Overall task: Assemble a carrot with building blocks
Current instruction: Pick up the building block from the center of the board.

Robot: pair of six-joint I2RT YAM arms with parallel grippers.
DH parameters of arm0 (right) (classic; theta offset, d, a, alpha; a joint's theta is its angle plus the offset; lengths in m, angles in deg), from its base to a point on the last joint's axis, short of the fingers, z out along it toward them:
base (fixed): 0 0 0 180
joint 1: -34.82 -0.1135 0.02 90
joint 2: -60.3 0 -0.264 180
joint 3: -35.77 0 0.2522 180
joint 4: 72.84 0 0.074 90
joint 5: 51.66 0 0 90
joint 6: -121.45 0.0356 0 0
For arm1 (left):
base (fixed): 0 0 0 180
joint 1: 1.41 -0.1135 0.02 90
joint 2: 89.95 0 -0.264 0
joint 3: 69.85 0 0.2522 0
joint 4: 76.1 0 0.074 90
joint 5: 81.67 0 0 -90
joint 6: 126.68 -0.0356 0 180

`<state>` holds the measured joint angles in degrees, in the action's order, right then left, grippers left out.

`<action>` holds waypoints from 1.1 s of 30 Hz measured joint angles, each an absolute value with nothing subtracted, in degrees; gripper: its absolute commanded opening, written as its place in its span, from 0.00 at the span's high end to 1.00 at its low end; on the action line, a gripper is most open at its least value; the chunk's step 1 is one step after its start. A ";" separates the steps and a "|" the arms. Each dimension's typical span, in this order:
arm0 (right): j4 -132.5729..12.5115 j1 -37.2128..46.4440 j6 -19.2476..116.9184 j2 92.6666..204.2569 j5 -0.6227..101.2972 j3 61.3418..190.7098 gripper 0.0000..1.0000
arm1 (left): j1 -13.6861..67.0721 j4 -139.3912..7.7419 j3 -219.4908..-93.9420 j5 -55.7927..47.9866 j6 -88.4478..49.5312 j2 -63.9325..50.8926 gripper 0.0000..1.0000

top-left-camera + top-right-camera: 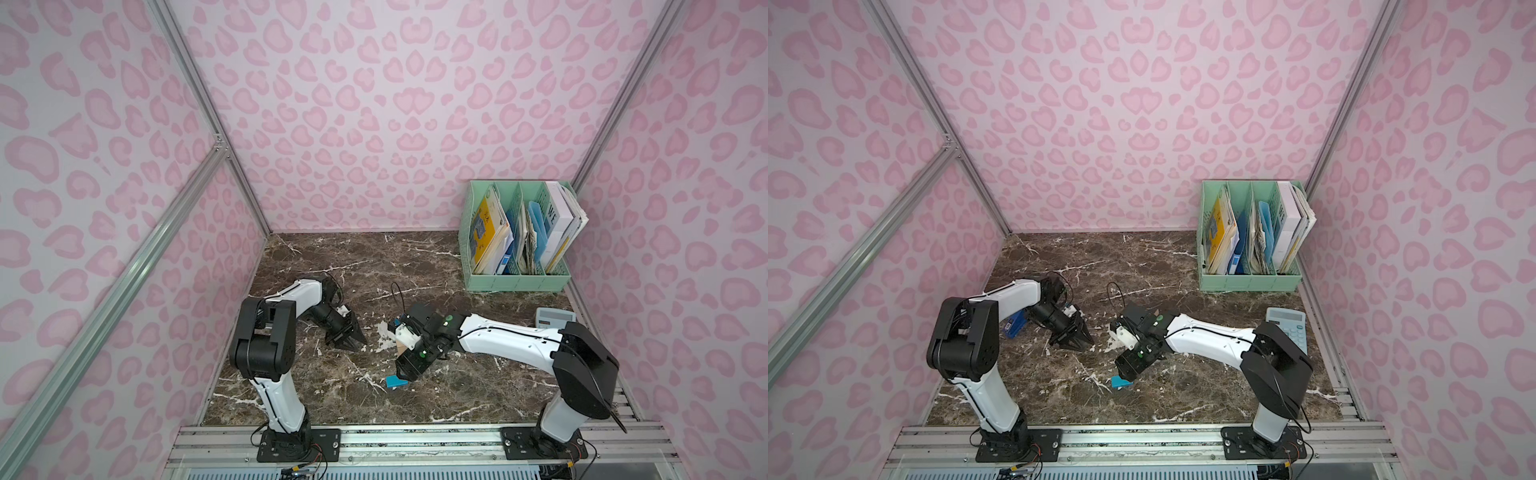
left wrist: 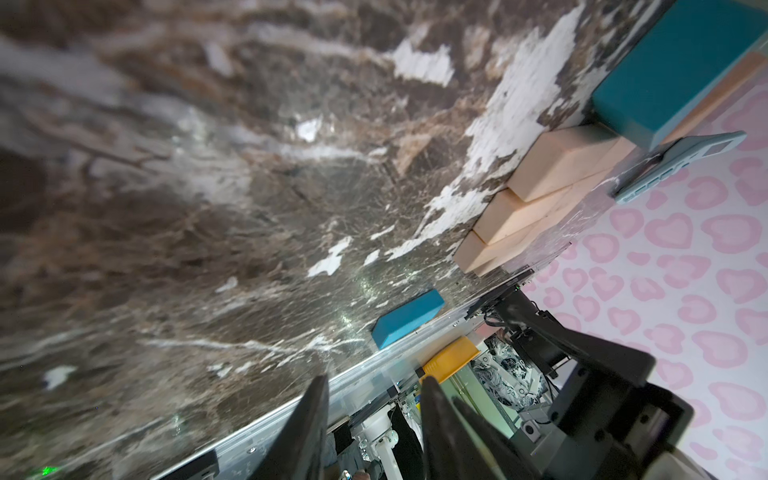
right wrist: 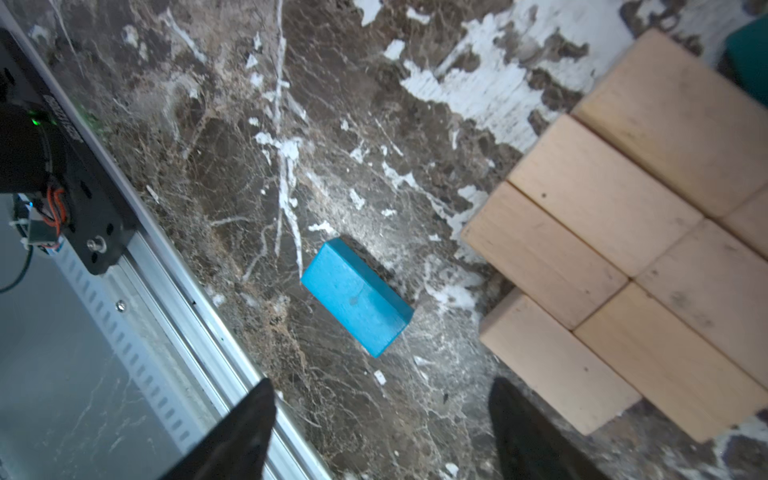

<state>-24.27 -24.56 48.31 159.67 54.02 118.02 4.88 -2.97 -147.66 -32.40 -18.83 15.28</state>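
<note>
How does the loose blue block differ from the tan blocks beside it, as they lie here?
Colour: the blue block is painted blue, while the tan blocks are bare light wood. Grouping: the blue block lies alone, touching nothing else, while the tan blocks are packed edge to edge in two rows. Shared: both are rectangular, both lie flat on the marble table, and neither is held.

Small blue block [image 2: 407, 318] — tan blocks [image 2: 540, 195] nearby

Marble table [image 1: 457, 399] bears a blue block [image 3: 356, 297], joined tan blocks [image 3: 602, 232] — calculator [image 1: 1287, 324], file rack [image 1: 515, 284].
</note>
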 measured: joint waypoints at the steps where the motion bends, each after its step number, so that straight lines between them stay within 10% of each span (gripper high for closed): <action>1: -23.59 -25.06 48.55 161.24 53.80 119.77 0.02 | 4.66 -2.90 -147.66 -31.79 -18.79 15.30 0.60; 33: -6.68 -34.87 75.00 181.92 41.89 140.54 0.16 | 2.58 6.52 -148.38 -25.63 -23.82 11.96 0.59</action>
<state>-6.68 -34.87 75.00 181.92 41.89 140.54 2.58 6.52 -148.38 -25.63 -23.82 11.96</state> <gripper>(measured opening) 0.841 0.409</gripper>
